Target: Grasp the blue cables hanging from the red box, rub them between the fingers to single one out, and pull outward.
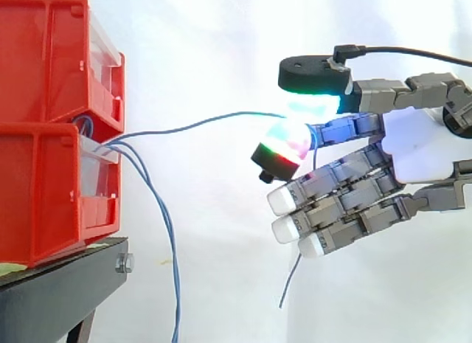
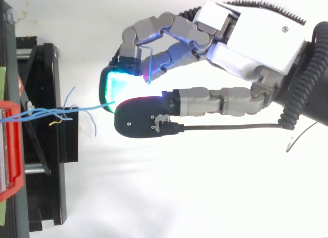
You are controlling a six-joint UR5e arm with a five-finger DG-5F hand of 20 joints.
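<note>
My hand (image 1: 413, 147) first: clamped, not spread. The thumb and one finger are pressed together at the glowing pads (image 1: 284, 145), with one blue cable (image 1: 199, 124) nipped between them. My other fingers lie below, loosely extended, holding nothing. The cable's free end (image 1: 291, 280) dangles under them, touching nothing as far as I can tell.

Step in hand, my read: strand is singled out, the outward pull is what's left. How to do it well:
- Hold pinch pressure constant.
- Draw straight away from the box along the cable's own line, no sideways drift.
- Start slow. The run from pinch to box bows gently and isn't taut, so take up slack before loading it.
- Main risk is the thin strand sliding through the pads.

Further out: the other blue cables (image 1: 171, 240) hang down from the same opening, well apart from my hand. From above they cross my strand in a tangle (image 2: 43, 114) right at the box mouth, so expect drag, or a second strand coming along.

Farthest: the red box (image 1: 44, 173), stacked bins on the black stand (image 1: 66, 284). The cable exits at the front, where the upper and lower bins meet. Can't tell whether the box is fixed down; a hard yank might shift it.
</note>
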